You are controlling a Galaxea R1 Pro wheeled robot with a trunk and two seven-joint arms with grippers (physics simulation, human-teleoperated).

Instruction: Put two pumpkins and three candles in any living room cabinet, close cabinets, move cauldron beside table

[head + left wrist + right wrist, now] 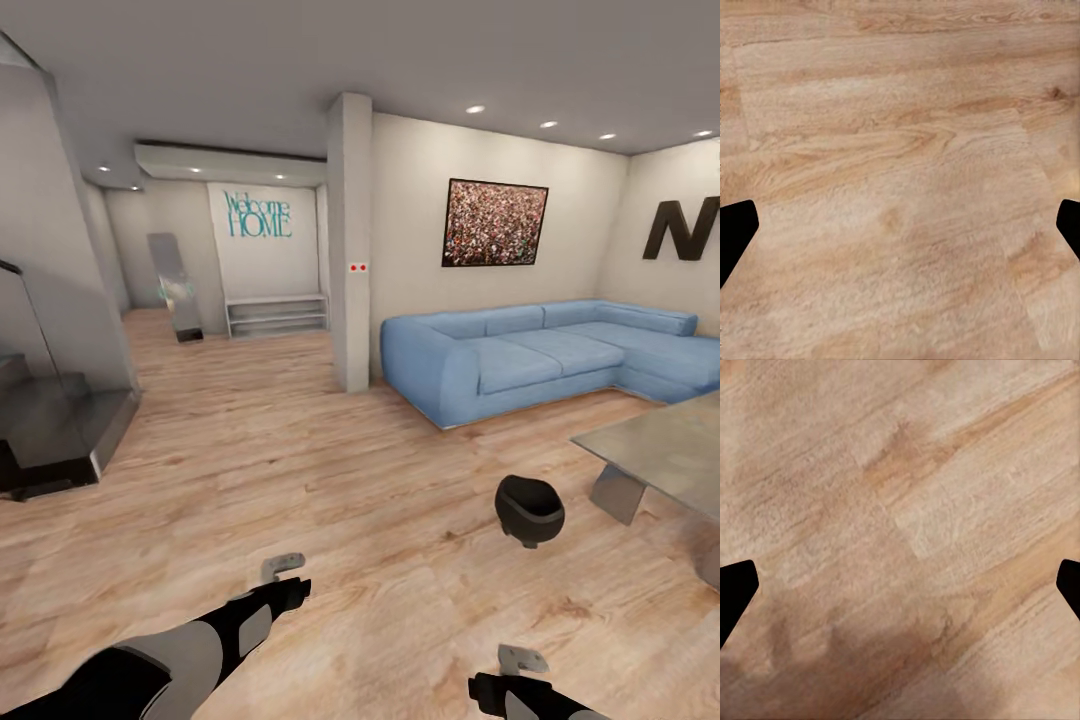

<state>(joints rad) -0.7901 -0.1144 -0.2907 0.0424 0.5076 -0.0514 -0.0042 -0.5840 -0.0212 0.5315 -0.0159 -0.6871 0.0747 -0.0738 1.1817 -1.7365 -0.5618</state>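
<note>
The head view takes in the room: a round black cauldron [529, 508] stands on the light wood plank floor [300, 470], near the corner of the low grey glass-topped table [665, 450] but apart from it. Behind them sits a blue corner sofa [545, 355], with a speckled dark framed picture [495, 222] on the wall. The wrist views look down on bare planks. The left gripper [900, 225] and right gripper [900, 585] are both spread wide, holding nothing.

"Welcome HOME" is lettered in teal on the white far wall [258, 215] above a low shelf [277, 315], and a large dark "N" [683, 228] is mounted on the right-hand wall.
</note>
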